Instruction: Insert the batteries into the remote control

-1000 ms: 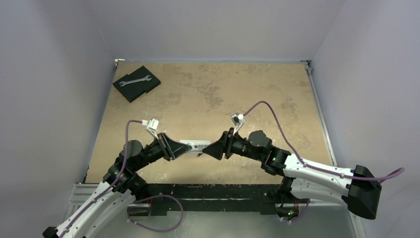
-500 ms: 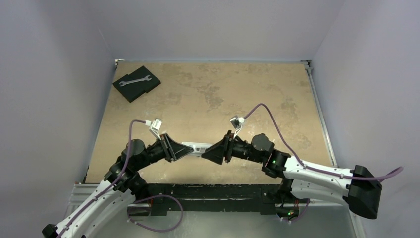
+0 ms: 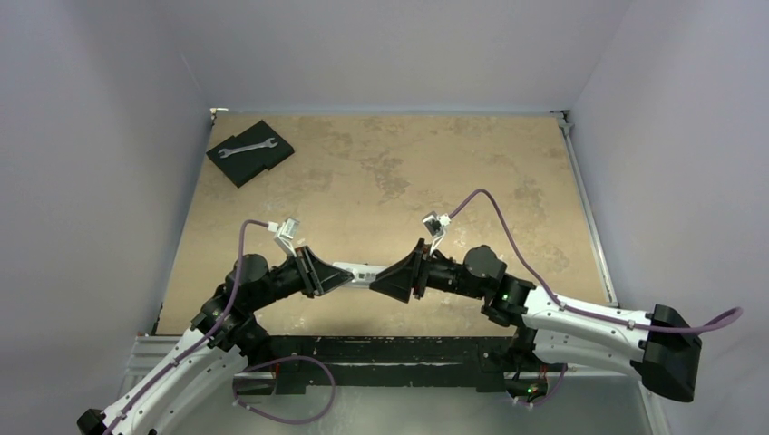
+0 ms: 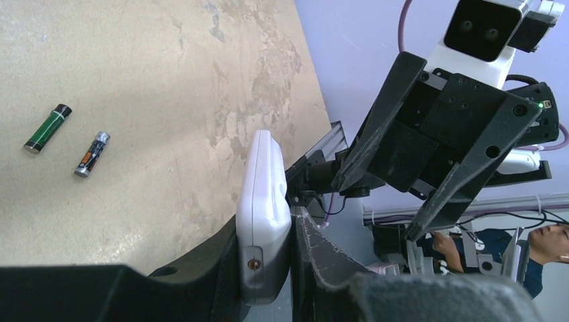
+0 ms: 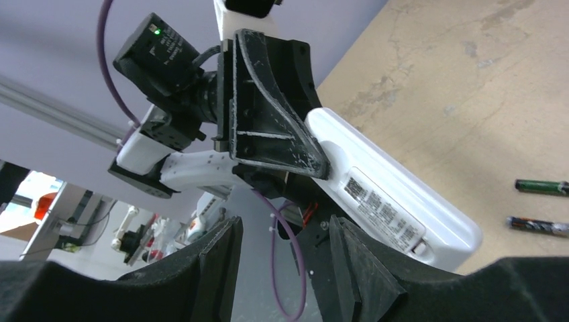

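Right end effector [image 5: 285, 241] nearer, released; left end effector [image 4: 268, 265] clenched on half-hidden remote control [image 4: 263, 191].

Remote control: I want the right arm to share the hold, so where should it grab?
Take the free end of the remote control, which juts past the left gripper, shut on the other end. Bring the open right gripper in end-on, along the bar, closing on its two broad flat faces; on so slim a bar that probably holds steadiest.
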Controlling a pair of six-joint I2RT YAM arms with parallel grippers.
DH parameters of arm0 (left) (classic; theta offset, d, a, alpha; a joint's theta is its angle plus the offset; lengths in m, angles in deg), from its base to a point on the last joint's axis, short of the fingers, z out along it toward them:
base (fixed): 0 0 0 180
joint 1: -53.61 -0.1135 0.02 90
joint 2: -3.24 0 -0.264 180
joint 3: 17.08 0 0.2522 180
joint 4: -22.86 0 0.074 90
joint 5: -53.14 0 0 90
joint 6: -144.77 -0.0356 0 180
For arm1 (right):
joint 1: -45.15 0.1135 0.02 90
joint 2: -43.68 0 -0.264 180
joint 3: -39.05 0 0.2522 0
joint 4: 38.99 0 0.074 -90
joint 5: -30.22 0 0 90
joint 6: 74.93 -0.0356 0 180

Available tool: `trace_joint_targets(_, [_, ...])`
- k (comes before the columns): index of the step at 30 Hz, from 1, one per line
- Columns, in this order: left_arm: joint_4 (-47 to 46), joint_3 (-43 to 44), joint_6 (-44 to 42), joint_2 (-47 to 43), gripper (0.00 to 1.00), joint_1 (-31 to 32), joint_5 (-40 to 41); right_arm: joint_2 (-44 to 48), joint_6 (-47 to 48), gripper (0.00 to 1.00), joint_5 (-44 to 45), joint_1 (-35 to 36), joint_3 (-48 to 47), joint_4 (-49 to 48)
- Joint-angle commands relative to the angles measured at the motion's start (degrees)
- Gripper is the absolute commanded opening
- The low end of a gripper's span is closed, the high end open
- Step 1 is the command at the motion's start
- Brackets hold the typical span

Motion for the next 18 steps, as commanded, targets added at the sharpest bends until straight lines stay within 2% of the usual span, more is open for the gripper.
trace_joint_targets(1, [-0.85,1.96,-0.41,-0.04,0.00,0.10,0.48,2.27,1.75,0.58,4.62,0.33,-1.94,6.32])
trace_joint_targets(7, [-0.85,2.18,-0.01,-0.25,0.00,0.06,0.39,3.33,1.64,0.58,7.06,0.33,-1.64,10.22])
trace_joint_targets(18, [-1.71,2.24,1.04,-0.34,0.00,0.12,-0.07,2.63,1.16,0.58,7.40,0.42,-1.24,10.93])
